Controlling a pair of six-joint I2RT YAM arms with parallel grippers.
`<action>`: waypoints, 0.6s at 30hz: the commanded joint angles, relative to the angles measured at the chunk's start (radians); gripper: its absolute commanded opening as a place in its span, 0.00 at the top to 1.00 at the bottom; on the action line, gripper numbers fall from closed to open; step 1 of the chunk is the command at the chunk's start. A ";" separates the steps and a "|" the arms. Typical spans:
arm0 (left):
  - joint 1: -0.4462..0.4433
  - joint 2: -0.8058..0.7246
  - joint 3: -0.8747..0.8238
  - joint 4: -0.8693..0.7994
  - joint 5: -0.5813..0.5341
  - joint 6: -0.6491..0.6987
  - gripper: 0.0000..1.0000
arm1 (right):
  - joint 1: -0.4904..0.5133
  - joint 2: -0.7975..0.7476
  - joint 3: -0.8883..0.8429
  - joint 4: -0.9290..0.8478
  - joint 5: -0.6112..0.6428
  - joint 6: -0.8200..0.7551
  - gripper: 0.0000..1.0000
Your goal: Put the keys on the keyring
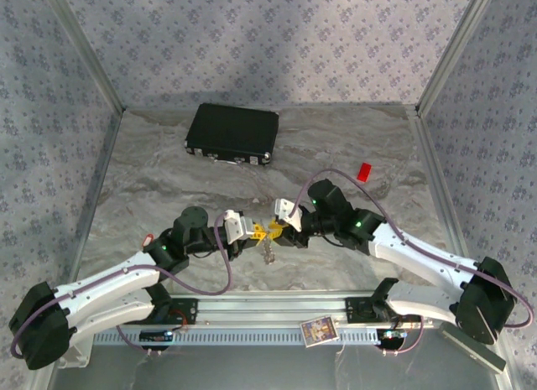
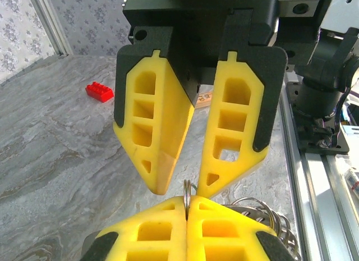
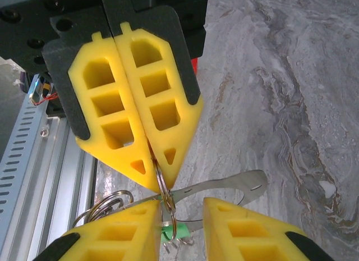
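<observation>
Both grippers meet tip to tip above the middle of the table. My left gripper [image 2: 189, 204] is shut on a thin silver keyring [image 2: 189, 190], whose edge pokes up between its yellow fingertips. Facing it, my right gripper [image 3: 183, 209] is open, its fingers standing either side of the keyring [image 3: 166, 188] without pinching it. A key with a green head [image 3: 175, 234] hangs below the ring, beside a flat silver metal piece [image 3: 244, 183]. More silver rings [image 3: 104, 206] dangle to one side. From above, the keys [image 1: 268, 253] hang under the left gripper [image 1: 254, 231] and right gripper [image 1: 279, 231].
A black case [image 1: 232, 134] lies at the back of the marble table [image 1: 151, 180]. A red block [image 1: 363, 171] sits at the right, seen too as the red block [image 2: 100, 91]. The aluminium rail [image 1: 268, 310] with a small card [image 1: 319, 330] runs along the near edge.
</observation>
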 commanded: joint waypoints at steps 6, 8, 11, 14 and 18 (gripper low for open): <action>-0.005 -0.013 -0.006 0.080 0.038 -0.020 1.00 | 0.008 0.018 0.007 0.037 -0.036 0.013 0.93; -0.006 -0.014 -0.003 0.069 0.025 -0.018 0.95 | 0.008 0.017 0.013 0.028 -0.036 0.007 0.99; -0.005 -0.023 0.007 0.008 0.008 0.005 0.75 | 0.007 0.013 0.038 -0.021 -0.019 -0.012 1.00; -0.005 -0.036 0.029 -0.078 -0.016 0.047 0.72 | 0.015 0.014 0.071 -0.088 0.007 -0.047 1.00; -0.006 -0.034 0.075 -0.199 -0.034 0.100 0.72 | 0.034 0.034 0.127 -0.185 0.063 -0.101 1.00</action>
